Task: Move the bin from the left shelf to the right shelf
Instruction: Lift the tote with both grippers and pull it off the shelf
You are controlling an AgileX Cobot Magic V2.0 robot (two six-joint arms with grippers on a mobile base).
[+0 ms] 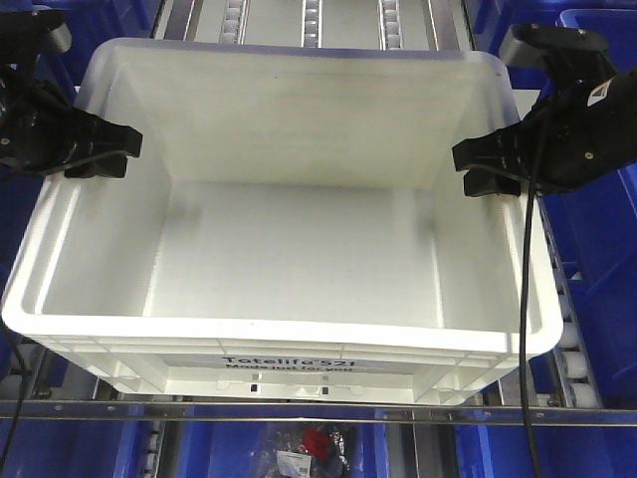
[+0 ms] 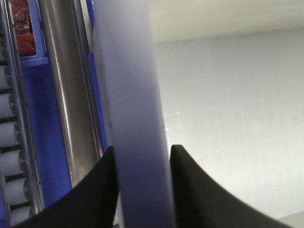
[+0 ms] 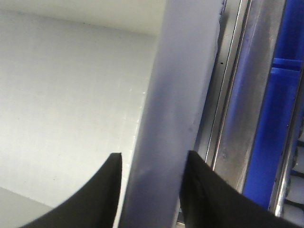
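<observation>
Closest to the lens in the front view: a steel rail [image 1: 299, 410] running across the bottom, and just behind it the near wall of the white bin [image 1: 279, 334], black print "Totelife 521" facing out. Held open side up above a roller shelf [image 1: 314, 20] and filling the middle of the view. Flanked by blue bins [image 1: 597, 259] on both sides, with another below the rail holding a red item [image 1: 317, 438] and some packaging.

Left gripper [image 1: 127, 156] astride the bin's left rim toward the back, one finger inside the wall and one outside. Seen from the left wrist camera: clamped on that rim, both black fingers [image 2: 190, 190] pressed against its edges, with a metal bar [image 2: 66, 95] and white rollers [image 2: 9, 133] just beyond.

Right gripper [image 1: 466, 169] astride the right rim at about the same depth. Seen from the right wrist camera: outer finger [image 3: 204, 199] against the rim, but a thin white strip between the inner finger [image 3: 102, 199] and the rim; cannot tell whether clamped or slack. Black cable [image 1: 526, 329] hanging from the right arm across the bin's near right corner.
</observation>
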